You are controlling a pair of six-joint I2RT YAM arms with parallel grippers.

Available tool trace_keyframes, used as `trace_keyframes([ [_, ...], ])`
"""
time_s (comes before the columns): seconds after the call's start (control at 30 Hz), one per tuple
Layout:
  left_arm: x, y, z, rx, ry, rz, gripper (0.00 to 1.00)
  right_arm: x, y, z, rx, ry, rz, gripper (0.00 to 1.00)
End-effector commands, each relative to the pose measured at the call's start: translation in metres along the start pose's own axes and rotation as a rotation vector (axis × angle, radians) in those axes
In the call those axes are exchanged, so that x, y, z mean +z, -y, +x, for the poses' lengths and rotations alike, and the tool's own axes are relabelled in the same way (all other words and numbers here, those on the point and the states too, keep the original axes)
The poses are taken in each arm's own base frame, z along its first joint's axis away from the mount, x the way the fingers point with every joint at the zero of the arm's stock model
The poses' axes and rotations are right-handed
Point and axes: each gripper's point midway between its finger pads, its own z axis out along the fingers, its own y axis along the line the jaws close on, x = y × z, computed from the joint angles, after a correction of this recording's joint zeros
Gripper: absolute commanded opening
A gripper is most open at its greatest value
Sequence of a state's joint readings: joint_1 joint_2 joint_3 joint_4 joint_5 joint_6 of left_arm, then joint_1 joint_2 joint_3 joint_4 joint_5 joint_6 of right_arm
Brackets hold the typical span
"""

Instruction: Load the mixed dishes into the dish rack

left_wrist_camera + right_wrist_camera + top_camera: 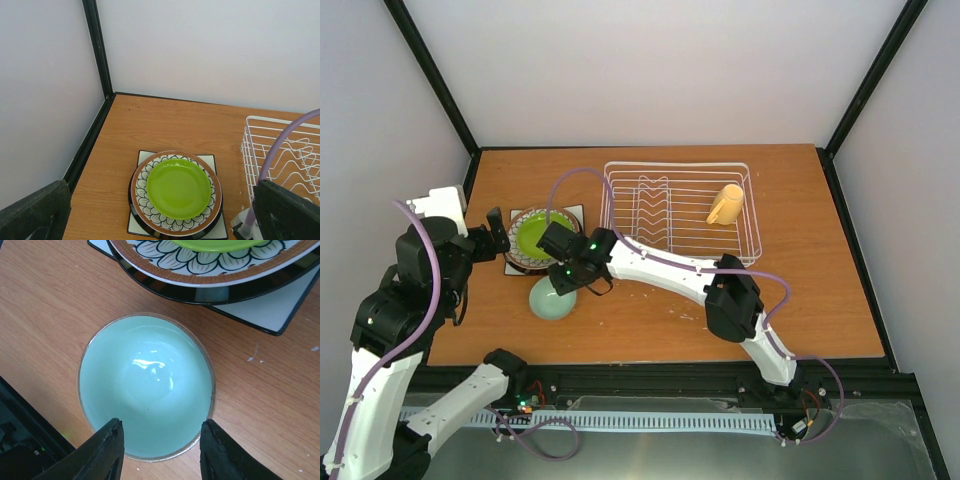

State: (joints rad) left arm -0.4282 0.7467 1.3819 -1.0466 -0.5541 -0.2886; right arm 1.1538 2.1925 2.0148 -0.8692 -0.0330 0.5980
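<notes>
Right hand (161,440), spread, hovers over pale mint bowl (145,380); left hand (160,215) also spread.

just a plain orange-brown wood tabletop (820,300), black rail (650,378) along its near edge, and a white slotted strip (650,422) nearer still. pale blank walls (650,70) far, left and right, with slanted black posts (430,75) at both far corners.

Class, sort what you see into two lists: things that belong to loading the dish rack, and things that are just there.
Belongs to the job: dish rack, pale yellow mug (already in the rack), pale mint bowl, lime-green small plate, petal-patterned plate, dark-rimmed plate, white square plate.

Just there: wooden table, purple cable, black frame post.
</notes>
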Motion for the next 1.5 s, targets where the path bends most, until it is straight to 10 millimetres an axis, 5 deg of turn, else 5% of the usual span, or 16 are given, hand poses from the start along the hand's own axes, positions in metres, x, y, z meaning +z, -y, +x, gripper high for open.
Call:
trace_keyframes([
  [0.0,-0.001,-0.003,-0.003,0.002,0.009,-0.012,1.00,-0.005,0.019,0.012,-0.002,-0.037,0.068,0.42],
  [0.27,-0.005,-0.007,-0.001,-0.004,0.003,-0.023,1.00,0.022,0.037,0.041,0.029,-0.125,0.115,0.42],
  [0.9,-0.005,-0.009,-0.001,0.005,0.023,-0.025,1.00,0.058,0.030,0.047,0.075,-0.187,0.027,0.39],
  [1.13,-0.007,-0.010,0.000,0.002,0.034,-0.021,1.00,0.059,0.027,0.043,0.069,-0.176,0.019,0.23],
  [1.27,-0.005,-0.010,0.001,0.008,0.029,-0.026,1.00,0.060,0.027,0.042,0.068,-0.175,0.017,0.03],
  [1.47,-0.005,-0.008,-0.001,-0.001,0.038,-0.017,1.00,0.052,0.025,0.034,0.053,-0.145,0.016,0.03],
])
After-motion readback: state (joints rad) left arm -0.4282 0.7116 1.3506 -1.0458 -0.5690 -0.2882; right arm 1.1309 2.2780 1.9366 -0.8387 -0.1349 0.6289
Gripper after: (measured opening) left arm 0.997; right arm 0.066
